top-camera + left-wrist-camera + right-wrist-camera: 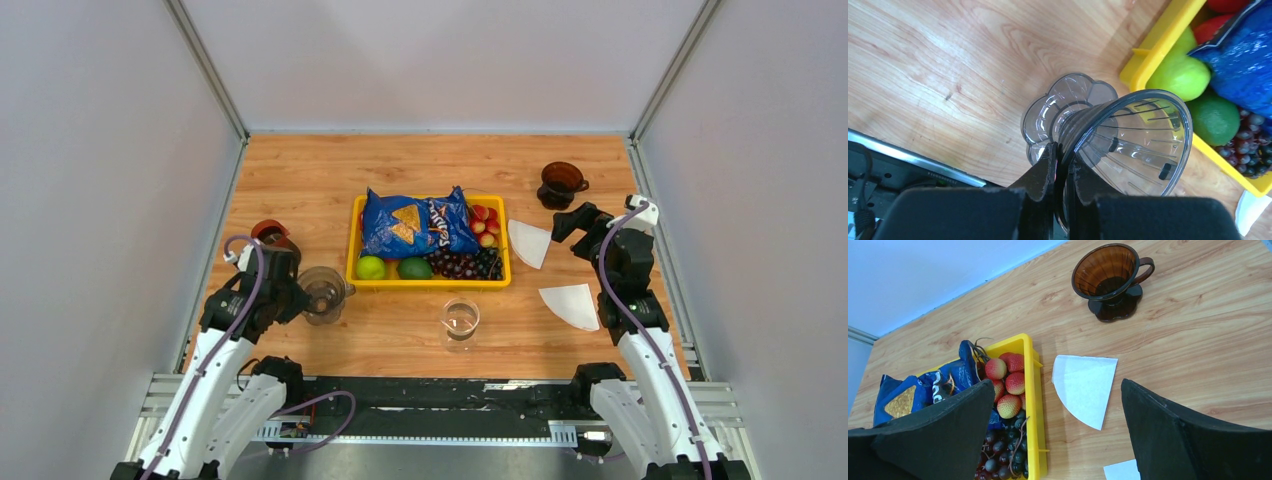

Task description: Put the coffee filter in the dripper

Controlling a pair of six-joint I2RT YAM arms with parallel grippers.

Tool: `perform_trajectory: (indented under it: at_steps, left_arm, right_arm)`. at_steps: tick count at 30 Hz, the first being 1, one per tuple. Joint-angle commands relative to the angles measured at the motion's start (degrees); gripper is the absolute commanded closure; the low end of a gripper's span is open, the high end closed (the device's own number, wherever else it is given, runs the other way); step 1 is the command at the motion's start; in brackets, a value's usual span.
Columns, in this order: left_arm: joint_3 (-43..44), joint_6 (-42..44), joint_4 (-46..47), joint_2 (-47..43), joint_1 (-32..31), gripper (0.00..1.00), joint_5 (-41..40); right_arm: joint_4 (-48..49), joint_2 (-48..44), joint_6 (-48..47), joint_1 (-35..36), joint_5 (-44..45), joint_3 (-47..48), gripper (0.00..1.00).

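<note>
bright, even overhead light, soft short shadows; pale glare on the surface (923, 55) in the left wrist view; frames mostly sharp.

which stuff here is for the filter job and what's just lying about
For the job: clear dripper in the left gripper, two paper filters, open right gripper.
Lying about: yellow tray of snacks and fruit, glass cup, brown dripper, possibly a spare.

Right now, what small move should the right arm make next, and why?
Probably lower straight onto the white filter beside the yellow tray: it lies flat on the table, framed by the open right jaws, while the left jaws pinch the rim of the clear dripper.
</note>
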Motion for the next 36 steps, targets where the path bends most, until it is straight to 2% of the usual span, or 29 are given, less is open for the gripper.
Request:
perform_trajectory:
  at_steps: [1,11,18,20,23,27,33,36]
  left_arm:
    - [6.18,1.74,-2.31,-1.44,-0.08,1.0,-3.18]
    - [15.33,2.71,10.14,0.8,-0.04,1.0,-8.5]
    - [22.27,3.58,17.15,10.6,0.36,1.0,-16.27]
    - [24.16,4.2,18.63,13.83,1.81,1.0,-16.79]
    - [26.28,4.2,20.38,18.26,6.05,1.0,-13.49]
    - [28.43,4.75,22.35,20.92,9.18,1.0,-13.04]
    - [28.41,4.9,20.1,20.73,14.21,0.97,-16.35]
    - [25.94,4.83,21.27,18.61,18.32,0.97,-13.57]
  right_arm:
    - [1.0,0.06,-0.45,-0.19,-0.01,1.61,0.0]
    - [1.08,1.86,-0.06,-0.15,-4.02,2.51,0.0]
    - [1.1,0.91,0.03,-0.21,-3.15,2.0,0.0]
    - [1.07,0.54,0.16,-0.19,-3.14,1.66,0.0]
    - [1.07,0.16,0.22,-0.2,-1.37,1.46,0.0]
    - [1.07,0.46,0.38,-0.15,-1.14,1.41,0.0]
    - [1.07,1.17,0.3,-0.16,-0.39,1.37,0.0]
    - [1.08,1.55,0.39,-0.15,-0.4,1.44,0.0]
